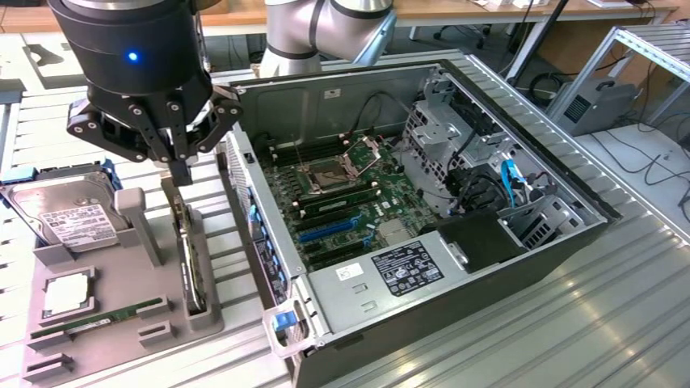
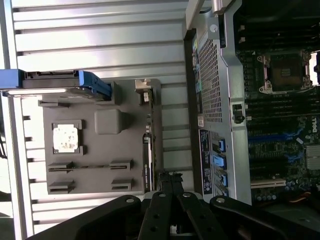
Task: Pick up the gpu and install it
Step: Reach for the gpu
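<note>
Exterior view: the open computer case (image 1: pixel 431 323) sits at the exterior view's right. Just beside it, toward the exterior view's left, a grey holder (image 1: pixel 108 323) stands the gpu (image 1: pixel 192 267) on edge. Gripper (image 1: pixel 180 172) hovers over the card's far end, jaws shut, empty. The card is likely light, stiff and fragile, so grip the top edge.
</note>
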Action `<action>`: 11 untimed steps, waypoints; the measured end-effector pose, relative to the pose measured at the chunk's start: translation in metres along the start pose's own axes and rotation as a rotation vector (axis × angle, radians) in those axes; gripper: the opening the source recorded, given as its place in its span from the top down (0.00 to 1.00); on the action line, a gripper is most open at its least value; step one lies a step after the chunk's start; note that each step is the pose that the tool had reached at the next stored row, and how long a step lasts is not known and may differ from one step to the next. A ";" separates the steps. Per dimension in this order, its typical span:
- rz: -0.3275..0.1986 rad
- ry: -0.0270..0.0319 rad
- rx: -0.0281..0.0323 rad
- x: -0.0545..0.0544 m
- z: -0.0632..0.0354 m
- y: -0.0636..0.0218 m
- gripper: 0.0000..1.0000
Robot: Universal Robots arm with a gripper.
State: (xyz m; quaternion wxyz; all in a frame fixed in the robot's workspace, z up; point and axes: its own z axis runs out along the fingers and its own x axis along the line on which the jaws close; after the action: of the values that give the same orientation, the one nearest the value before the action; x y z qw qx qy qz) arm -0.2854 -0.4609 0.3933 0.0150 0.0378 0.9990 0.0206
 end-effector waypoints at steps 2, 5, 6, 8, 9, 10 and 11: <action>0.000 0.0000 0.0000 0.000 0.0000 -0.0006 0.89; 0.000 -0.0001 0.0000 0.000 0.0000 -0.0015 0.89; 0.000 -0.0001 -0.0001 0.000 0.0000 -0.0017 0.89; 0.000 -0.0001 0.0000 0.000 -0.0001 -0.0027 0.89; 0.000 -0.0001 0.0000 0.000 -0.0001 -0.0030 0.89; 0.000 0.0000 0.0000 0.000 -0.0001 -0.0033 0.89; 0.000 0.0000 0.0000 0.000 -0.0001 -0.0036 0.89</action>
State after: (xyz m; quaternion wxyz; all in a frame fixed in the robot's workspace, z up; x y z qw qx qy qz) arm -0.2854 -0.4645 0.3933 0.0150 0.0378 0.9990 0.0207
